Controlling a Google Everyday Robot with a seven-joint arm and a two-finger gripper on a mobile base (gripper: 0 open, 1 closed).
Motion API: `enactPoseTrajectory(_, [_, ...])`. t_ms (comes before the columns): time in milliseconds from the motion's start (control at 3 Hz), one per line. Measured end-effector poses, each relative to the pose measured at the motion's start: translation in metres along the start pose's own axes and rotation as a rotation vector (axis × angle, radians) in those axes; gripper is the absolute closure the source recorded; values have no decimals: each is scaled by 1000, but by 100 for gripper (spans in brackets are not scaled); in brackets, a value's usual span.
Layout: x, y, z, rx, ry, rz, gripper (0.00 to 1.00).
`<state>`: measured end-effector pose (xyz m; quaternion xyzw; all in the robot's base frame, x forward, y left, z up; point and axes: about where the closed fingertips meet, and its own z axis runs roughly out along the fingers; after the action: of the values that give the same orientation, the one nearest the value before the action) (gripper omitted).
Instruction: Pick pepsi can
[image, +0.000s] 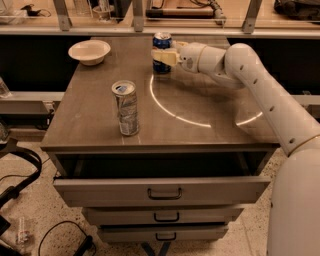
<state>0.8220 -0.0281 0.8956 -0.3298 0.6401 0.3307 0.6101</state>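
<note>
The pepsi can (162, 41), short and dark blue with a silver top, stands at the back middle of the wooden table (200, 100). My gripper (161, 56) reaches in from the right on the white arm (250, 75) and sits at the can's mid-height, partly covering its front. The can's base rests on the table. A taller silver-grey can (127, 108) stands apart, nearer the front left.
A white bowl (89, 51) sits at the table's back left corner. The top drawer (160, 189) under the table is pulled out, with two closed drawers below it. Shelving with clutter runs behind the table. Cables lie on the floor at the left.
</note>
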Motion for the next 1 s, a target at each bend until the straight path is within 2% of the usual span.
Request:
enactPoseTrajectory(333, [0,3,4,-6,0,1,99])
enactPoseTrajectory(667, [1,4,5,-8,0,1,100])
enactPoseTrajectory(1000, [-44,13,-31,17,10,-74,100])
